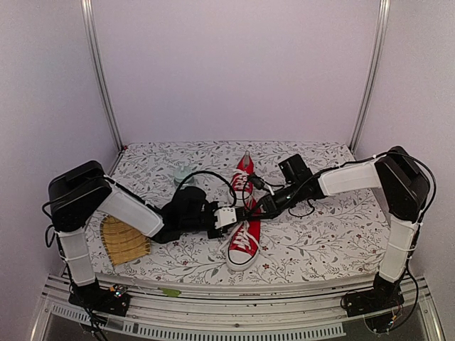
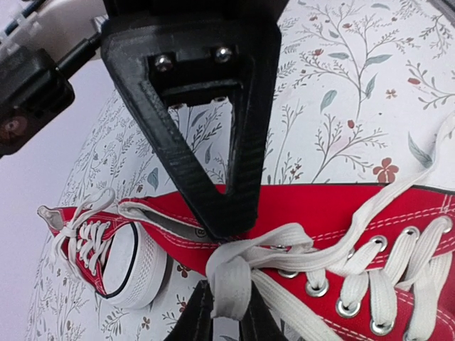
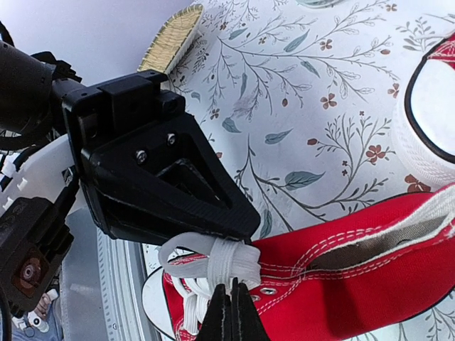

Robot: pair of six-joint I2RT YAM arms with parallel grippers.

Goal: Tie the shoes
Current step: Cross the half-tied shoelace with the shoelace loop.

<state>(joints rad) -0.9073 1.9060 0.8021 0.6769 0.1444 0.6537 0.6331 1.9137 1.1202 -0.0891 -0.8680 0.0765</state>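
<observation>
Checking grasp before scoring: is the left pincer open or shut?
Slightly open: the left pincer has the white lace between its fingers.

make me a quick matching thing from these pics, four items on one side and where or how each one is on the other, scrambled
Column one
1 woven straw mat
2 near sneaker
3 far sneaker
4 left gripper

Column two
a slightly open around a white lace
b front of the pair, white toe cap showing
c back of the pair
d off to the left, apart from both shoes

Pairs: 1-d, 2-b, 3-c, 4-a
</observation>
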